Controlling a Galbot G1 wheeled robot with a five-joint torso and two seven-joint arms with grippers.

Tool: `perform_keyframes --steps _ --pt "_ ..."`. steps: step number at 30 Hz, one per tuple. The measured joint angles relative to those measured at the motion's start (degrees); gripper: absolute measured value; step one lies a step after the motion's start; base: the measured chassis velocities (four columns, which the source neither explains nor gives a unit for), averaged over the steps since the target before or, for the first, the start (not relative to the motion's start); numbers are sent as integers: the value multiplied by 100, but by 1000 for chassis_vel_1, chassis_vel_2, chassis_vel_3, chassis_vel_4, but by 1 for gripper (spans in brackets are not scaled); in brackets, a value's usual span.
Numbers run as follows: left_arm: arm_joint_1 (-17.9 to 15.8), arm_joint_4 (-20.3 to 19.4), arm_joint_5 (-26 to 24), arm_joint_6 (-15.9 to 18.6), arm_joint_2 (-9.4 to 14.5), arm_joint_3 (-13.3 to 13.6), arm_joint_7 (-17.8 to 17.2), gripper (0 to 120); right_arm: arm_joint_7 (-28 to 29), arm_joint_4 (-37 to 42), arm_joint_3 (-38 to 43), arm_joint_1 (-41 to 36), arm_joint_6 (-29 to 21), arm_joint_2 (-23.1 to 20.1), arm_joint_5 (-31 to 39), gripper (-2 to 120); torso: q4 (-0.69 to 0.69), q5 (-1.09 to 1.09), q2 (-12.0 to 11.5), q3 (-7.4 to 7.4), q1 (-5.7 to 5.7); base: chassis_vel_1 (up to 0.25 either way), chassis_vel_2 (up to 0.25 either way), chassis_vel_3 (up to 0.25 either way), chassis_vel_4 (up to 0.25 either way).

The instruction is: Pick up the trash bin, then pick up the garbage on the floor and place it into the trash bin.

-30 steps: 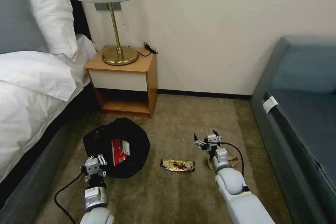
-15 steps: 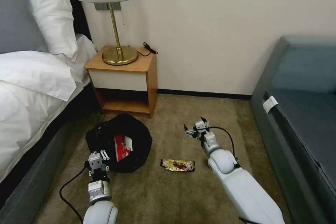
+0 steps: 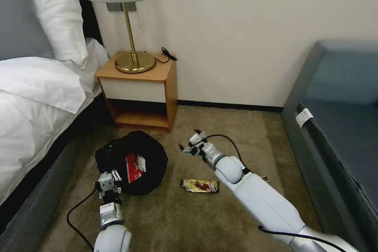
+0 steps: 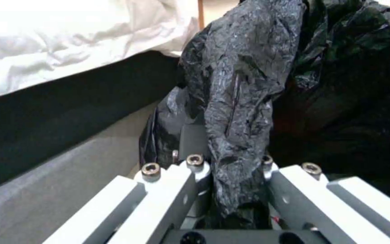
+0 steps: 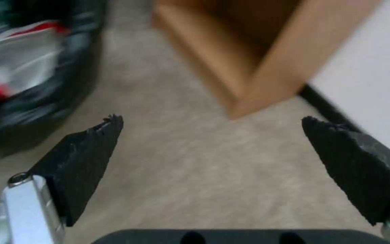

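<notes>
Left gripper [image 3: 114, 176] is clamping the black liner at the near rim of the trash bin [image 3: 147, 145], which is held up off the carpet [image 3: 236, 126] near the nightstand [image 3: 138, 90]; the left wrist view is showing that bag fold [image 4: 235, 112] pinched between its fingers. Red-white snack bag [image 3: 135, 166] is lying inside the bin. Gold candy wrapper [image 3: 199, 185] is lying right of the bin. Right gripper [image 3: 190, 144], spread wide and holding nothing, is reaching far-left over the carpet between bin and wrapper.

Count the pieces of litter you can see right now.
2, maybe more hidden: a red-white snack bag inside the trash bin, and a gold-brown candy wrapper on the carpet beside the right arm.
</notes>
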Motion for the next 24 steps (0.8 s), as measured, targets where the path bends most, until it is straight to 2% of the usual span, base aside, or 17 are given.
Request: perform_keyframes --steps 9,15,24 --pt "-135 212 106 -38 36 -106 -16 3 -477 -144 -511 -110 -165 -131 -308 100 -1 0 0 0 0 0 0 0 0" --pt "-179 264 107 -48 47 -121 -20 3 -592 -229 -538 -258 -166 -194 -447 100 0 1 0 0 0 0 0 0 0" --pt "-188 275 128 -80 59 -114 -22 3 -731 -247 -511 -817 -116 -555 -752 100 -1 1 0 0 0 0 0 0 0"
